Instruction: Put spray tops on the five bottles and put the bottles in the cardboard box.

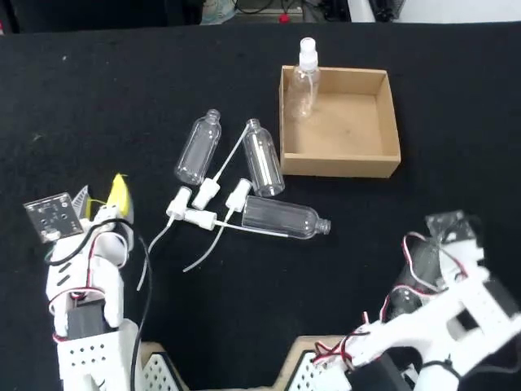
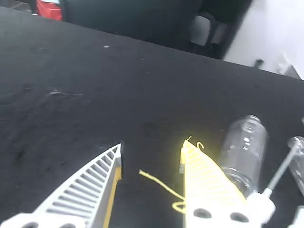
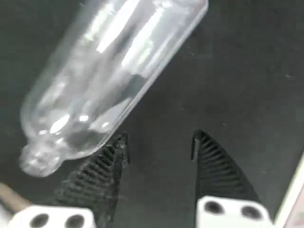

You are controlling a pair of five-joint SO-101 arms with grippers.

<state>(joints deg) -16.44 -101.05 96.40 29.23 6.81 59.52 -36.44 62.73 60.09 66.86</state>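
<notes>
Closing from here, the open right claw [image 3: 160, 137] could catch only the edge of the capless bottle [image 3: 109, 71] lying off-centre just beyond its jaws at near right, rolling it away. The left claw [image 2: 152, 145], also open and empty, sits near left.

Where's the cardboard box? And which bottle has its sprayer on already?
cardboard box [image 1: 338, 165]: high view, on its near outer wall.
bottle with spray top [image 1: 306, 88]: high view, on its clear body, inside the box's corner.
</notes>
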